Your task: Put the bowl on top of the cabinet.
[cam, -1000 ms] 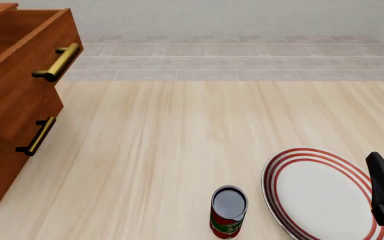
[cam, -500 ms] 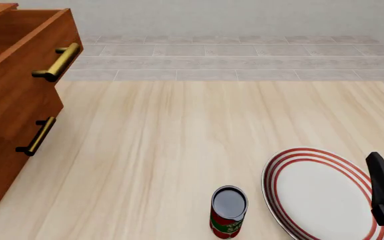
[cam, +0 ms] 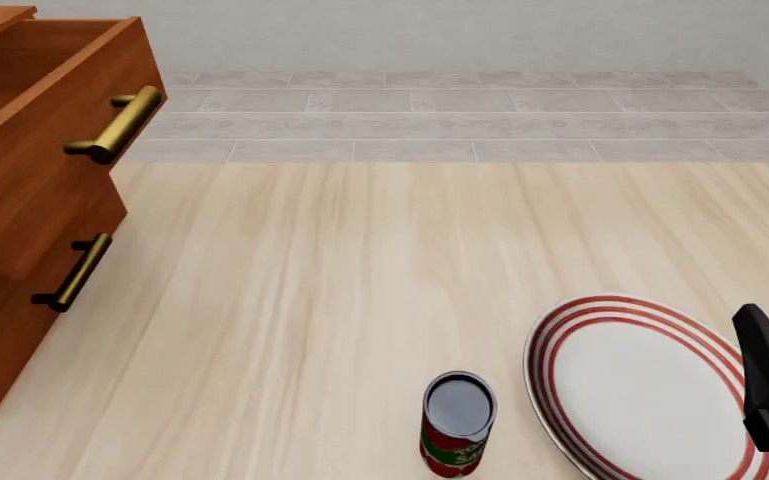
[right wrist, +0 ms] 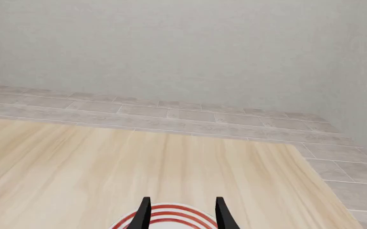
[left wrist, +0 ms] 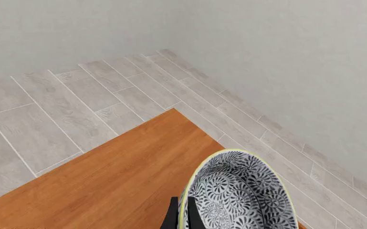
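left wrist: left end effector [left wrist: 181, 217] clamped on bowl [left wrist: 240, 193] rim, above cabinet [left wrist: 107, 183] top | front: bowl unseen, can [cam: 458, 423], plate [cam: 638, 385] on tabletop [cam: 357, 290] | right end effector [right wrist: 182, 212] spread, empty

Left end effector [left wrist: 181, 215] clamped on bowl [left wrist: 240, 193] rim, right end effector [right wrist: 182, 212] spread apart, hovering low

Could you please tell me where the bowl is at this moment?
It shows only in the left wrist view: the bowl is pinched at its rim by the left gripper, above the cabinet top near its corner.
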`<state>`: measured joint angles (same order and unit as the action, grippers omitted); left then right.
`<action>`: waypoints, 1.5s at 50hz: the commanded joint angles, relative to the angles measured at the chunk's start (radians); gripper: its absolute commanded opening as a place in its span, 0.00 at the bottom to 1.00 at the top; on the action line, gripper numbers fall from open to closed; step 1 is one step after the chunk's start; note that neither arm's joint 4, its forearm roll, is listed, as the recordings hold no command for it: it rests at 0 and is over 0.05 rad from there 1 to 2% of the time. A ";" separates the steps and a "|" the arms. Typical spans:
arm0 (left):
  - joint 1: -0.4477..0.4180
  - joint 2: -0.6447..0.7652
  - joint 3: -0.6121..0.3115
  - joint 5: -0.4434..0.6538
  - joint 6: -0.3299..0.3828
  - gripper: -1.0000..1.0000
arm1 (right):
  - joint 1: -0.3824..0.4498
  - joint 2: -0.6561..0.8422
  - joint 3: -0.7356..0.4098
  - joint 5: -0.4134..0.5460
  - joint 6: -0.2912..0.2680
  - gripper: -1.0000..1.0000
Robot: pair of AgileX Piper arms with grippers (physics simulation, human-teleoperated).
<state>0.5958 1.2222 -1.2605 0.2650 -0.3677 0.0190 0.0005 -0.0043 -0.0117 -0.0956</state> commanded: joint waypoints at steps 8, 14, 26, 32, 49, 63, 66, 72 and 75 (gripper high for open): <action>0.005 0.017 0.010 -0.007 0.017 0.00 | 0.003 0.000 0.002 0.000 -0.004 1.00; 0.000 0.015 0.020 -0.015 0.026 0.00 | 0.003 0.000 0.001 0.001 -0.005 1.00; -0.012 0.018 0.036 -0.019 0.040 0.00 | 0.002 0.000 0.000 0.000 -0.004 1.00; -0.006 0.024 0.023 -0.011 0.041 1.00 | 0.002 0.000 0.000 0.000 -0.004 1.00; 0.006 0.009 0.006 -0.005 0.065 1.00 | 0.004 0.000 0.000 -0.002 -0.006 1.00; -0.065 -0.182 -0.069 0.109 0.086 1.00 | 0.006 0.000 0.001 -0.003 -0.010 1.00; -0.089 -0.218 -0.097 0.144 0.090 1.00 | 0.006 0.000 0.001 -0.004 -0.009 1.00; -0.122 -0.272 -0.149 0.204 0.085 1.00 | 0.006 0.000 0.001 -0.005 -0.008 1.00; -0.137 -0.299 -0.161 0.225 0.086 1.00 | 0.006 0.000 0.000 -0.003 -0.007 1.00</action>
<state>0.5080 1.0173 -1.3603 0.4102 -0.2866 0.0247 0.0004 -0.0036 -0.0152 -0.1037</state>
